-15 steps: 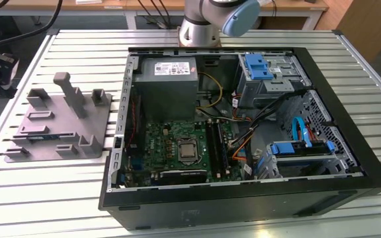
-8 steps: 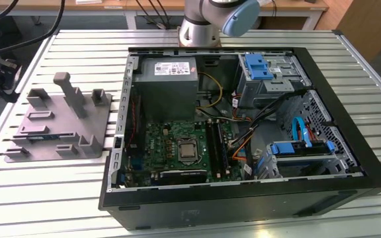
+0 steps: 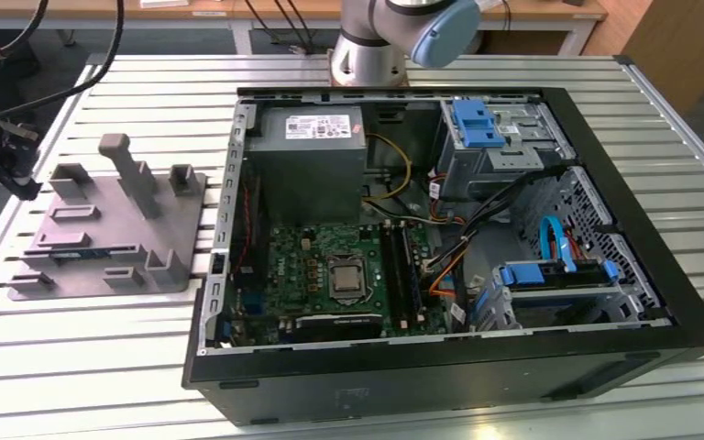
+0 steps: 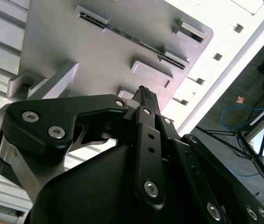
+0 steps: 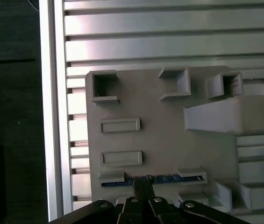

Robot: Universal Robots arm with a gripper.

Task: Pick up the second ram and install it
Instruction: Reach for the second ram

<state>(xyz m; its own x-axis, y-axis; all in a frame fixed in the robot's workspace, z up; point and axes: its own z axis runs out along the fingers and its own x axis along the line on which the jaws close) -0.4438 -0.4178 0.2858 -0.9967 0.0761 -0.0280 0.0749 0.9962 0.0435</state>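
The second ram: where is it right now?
The second ram sits in a slot along one edge of the grey fixture, on the slatted table at the exterior view's left of the open computer case.

A grey plastic fixture with upright posts point(image 3: 95, 220) lies flat on a silver slatted metal table point(image 3: 83, 367), just beside an open black computer tower case point(image 3: 450, 385) and to the exterior view's left of it. Inside the case sit a large square green motherboard point(image 3: 315, 266), a grey boxy power supply point(image 3: 309, 151) behind it, and two blue plastic drive brackets, one far point(image 3: 475, 124) and one nearer point(image 3: 535, 275).
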